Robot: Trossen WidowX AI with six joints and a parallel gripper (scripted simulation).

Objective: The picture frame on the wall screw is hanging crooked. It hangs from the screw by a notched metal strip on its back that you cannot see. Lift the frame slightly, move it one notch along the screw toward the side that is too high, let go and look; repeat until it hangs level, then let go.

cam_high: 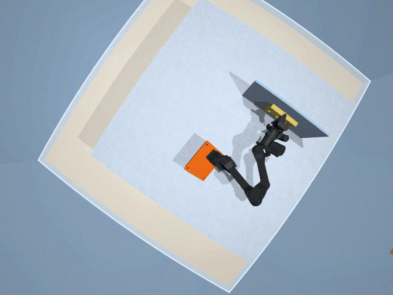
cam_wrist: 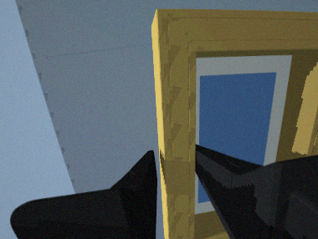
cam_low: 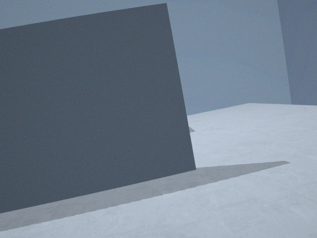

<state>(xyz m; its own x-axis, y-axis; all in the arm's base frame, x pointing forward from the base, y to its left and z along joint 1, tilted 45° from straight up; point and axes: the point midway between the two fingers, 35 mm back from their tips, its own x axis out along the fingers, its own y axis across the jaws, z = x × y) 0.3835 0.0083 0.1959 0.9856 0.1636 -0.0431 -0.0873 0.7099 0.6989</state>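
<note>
The yellow picture frame (cam_high: 278, 109) (cam_wrist: 180, 104) hangs in front of the dark upright panel (cam_high: 309, 127) (cam_low: 89, 102) (cam_wrist: 96, 104). Its blue picture (cam_wrist: 236, 109) shows in the wrist view. My gripper (cam_high: 284, 116) (cam_wrist: 171, 153) is slightly open around one side rail of the frame. A thin gap shows between the left finger and the rail's outer edge; the right finger is at its inner edge, in front of the picture. The screw and the notched strip are hidden. I cannot tell how level the frame is. The exterior view shows only the panel's back.
The arm's black base stands on an orange plate (cam_high: 197, 162) in the top view. The arm bends out to the lower right and back up to the frame. The panel extends past both sides of the frame. Shadows lie on the pale floor around the panel and arm.
</note>
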